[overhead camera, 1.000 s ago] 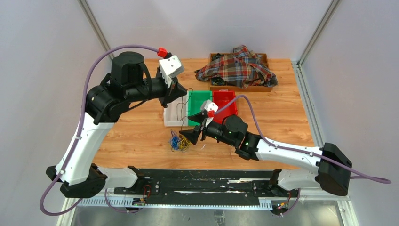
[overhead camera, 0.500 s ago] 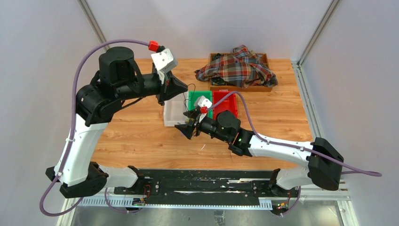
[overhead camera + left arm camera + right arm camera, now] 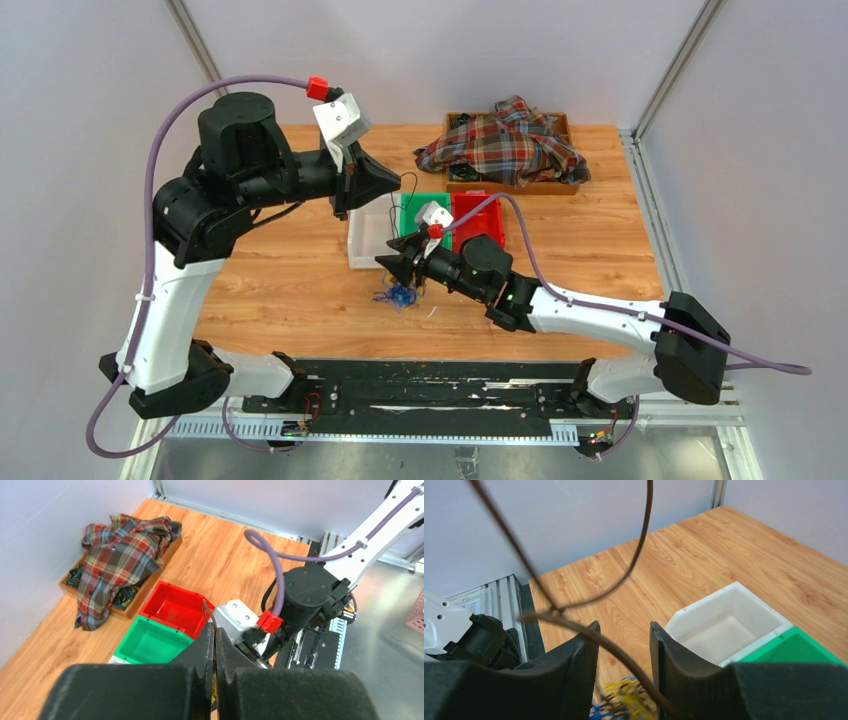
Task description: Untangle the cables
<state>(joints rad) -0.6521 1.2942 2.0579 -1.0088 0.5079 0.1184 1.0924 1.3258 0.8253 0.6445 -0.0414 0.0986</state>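
Near middle of table (image 3: 290, 280): bundle (image 3: 400, 296) of blue and yellow cables, hanging in the air, just nearer than the white bin (image 3: 724, 630).

Just above and beyond bundle: right gripper (image 3: 624, 626), pointing left, jaws partly apart with a clear gap between the pads. Not clamped on anything visible.

Through that gap: dark cable (image 3: 649, 495), thin and brown-black, slanting across from the left pad down past the right pad. Looks free of both pads, though blurred up close. Lower end lost near bundle; cannot tell whether tangled with it.

Farther back, in a row left to right: white bin, green bin (image 3: 150, 642), red bin (image 3: 172, 607), touching side by side, all showing bare floors.

Raised above the far left of that row: left gripper (image 3: 215, 632), pointing right, jaws pressed together on the top end of dark cable. Short loop sticking up past the fingertips, rest hanging down toward right gripper.

At far edge, right of centre: wooden tray (image 3: 520, 187), mostly covered by a crumpled plaid shirt (image 3: 505, 145). Dark items under shirt, too hidden to name.
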